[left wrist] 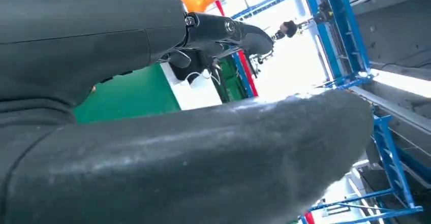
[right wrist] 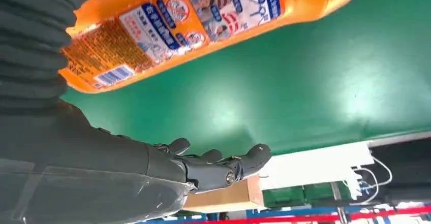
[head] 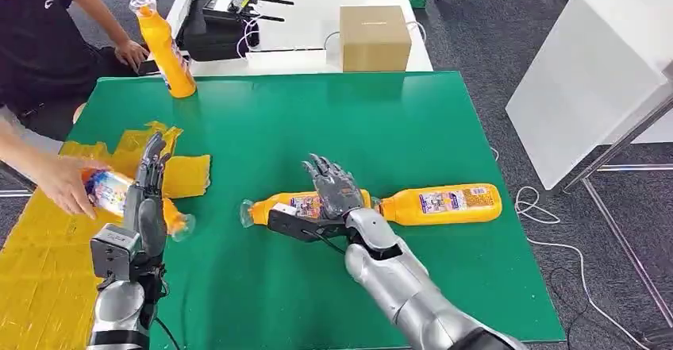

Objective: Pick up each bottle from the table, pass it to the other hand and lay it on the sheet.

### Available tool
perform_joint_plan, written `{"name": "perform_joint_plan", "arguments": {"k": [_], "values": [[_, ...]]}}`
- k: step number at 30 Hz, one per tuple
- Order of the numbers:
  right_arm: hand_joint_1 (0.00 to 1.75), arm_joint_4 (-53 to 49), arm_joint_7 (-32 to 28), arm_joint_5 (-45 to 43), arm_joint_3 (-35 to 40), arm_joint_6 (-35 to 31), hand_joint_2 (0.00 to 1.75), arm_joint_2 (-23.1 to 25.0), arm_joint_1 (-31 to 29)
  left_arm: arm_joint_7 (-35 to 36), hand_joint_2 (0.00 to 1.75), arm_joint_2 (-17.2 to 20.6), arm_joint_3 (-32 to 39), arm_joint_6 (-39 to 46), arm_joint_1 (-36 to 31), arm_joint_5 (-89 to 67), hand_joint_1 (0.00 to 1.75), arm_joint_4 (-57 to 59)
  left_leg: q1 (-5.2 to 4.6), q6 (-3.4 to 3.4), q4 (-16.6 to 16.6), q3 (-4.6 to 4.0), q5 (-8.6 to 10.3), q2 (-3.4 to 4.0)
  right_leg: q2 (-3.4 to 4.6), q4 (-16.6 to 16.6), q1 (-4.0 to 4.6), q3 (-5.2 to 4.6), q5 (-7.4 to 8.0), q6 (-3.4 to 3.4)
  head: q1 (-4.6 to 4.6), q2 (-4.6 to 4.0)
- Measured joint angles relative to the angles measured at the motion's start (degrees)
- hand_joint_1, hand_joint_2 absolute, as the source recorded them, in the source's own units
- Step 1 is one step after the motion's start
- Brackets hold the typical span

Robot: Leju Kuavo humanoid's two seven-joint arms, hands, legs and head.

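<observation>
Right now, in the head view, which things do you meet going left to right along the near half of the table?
Person's hand → left hand → right hand → lying bottle.

Left hand covered the middle of the bottle on the sheet; a person's hand hid its base. Right hand overlapped the middle bottle; contact couldn't be told. Sheet was cut off by the picture's left edge.
</observation>
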Motion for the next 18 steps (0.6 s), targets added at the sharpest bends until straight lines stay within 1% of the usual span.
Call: {"name": "perform_joint_plan", "arguments": {"k": [4, 6, 11, 13, 16, 17, 18], "values": [[0.00, 4.1, 3.2, 1.5, 0.0, 3.8, 1.75, 0.7, -1.4, -0.1, 0.00, -0.1, 0.0, -0.1, 0.0, 0.8, 0.00, 0.0, -0.01, 0.00, 0.0, 0.02, 0.00, 0.00, -0.01, 0.0, -0.02, 0.01, 0.00, 0.00, 0.02, 0.00], [0.00, 6.5, 5.1, 2.0, 0.1, 6.7, 1.75, 1.0, -2.3, -0.1, 0.00, -0.1, 0.0, -0.2, -0.1, 1.1, 0.00, 0.0, -0.01, 0.00, 0.0, 0.02, 0.00, 0.00, -0.01, 0.0, -0.02, 0.01, 0.00, 0.00, 0.00, 0.00], [0.00, 12.0, 8.4, 3.6, 1.3, 19.4, 1.75, 1.2, -5.2, -0.1, 0.00, -0.1, 0.0, -1.1, -1.9, 2.6, 0.00, 1.3, -0.05, 0.00, 0.0, 0.14, 0.00, 0.01, 0.00, 0.0, -0.01, 0.08, 0.00, 0.00, -0.02, 0.00], [0.00, 13.3, 9.8, 5.3, 2.7, 22.7, 1.75, 1.4, -6.3, -0.2, 0.00, -0.1, 0.0, -1.1, -2.8, 2.8, 0.00, 2.2, -0.04, 0.00, 0.0, 0.25, -0.01, 0.01, 0.00, 0.0, -0.01, 0.18, 0.00, 0.00, -0.02, 0.00], [0.00, 14.6, 13.6, 8.5, 4.9, 23.6, 1.75, 1.4, -6.8, -0.2, 0.00, 0.0, 0.0, -0.7, -3.2, 3.3, 0.00, 3.0, -0.04, 0.00, 0.0, 0.31, -0.02, 0.01, 0.00, 0.0, -0.01, 0.26, 0.00, 0.00, -0.02, 0.00], [0.47, 14.7, 14.9, 9.4, 5.6, 23.2, 1.75, 1.3, -7.0, -0.2, 0.00, 0.0, 0.0, -0.5, -3.1, 3.4, 0.00, 3.0, -0.05, 0.00, 0.0, 0.33, -0.01, 0.01, 0.01, 0.0, -0.01, 0.28, 0.00, 0.00, 0.00, 0.00], [0.47, 14.8, 16.2, 10.4, 6.3, 22.8, 1.75, 1.3, -7.1, -0.2, 0.00, 0.0, 0.0, -0.5, -3.0, 3.6, 0.00, 3.0, -0.05, 0.00, 0.0, 0.36, -0.01, 0.01, 0.01, 0.0, -0.01, 0.33, 0.00, 0.00, -0.02, 0.00]]}}
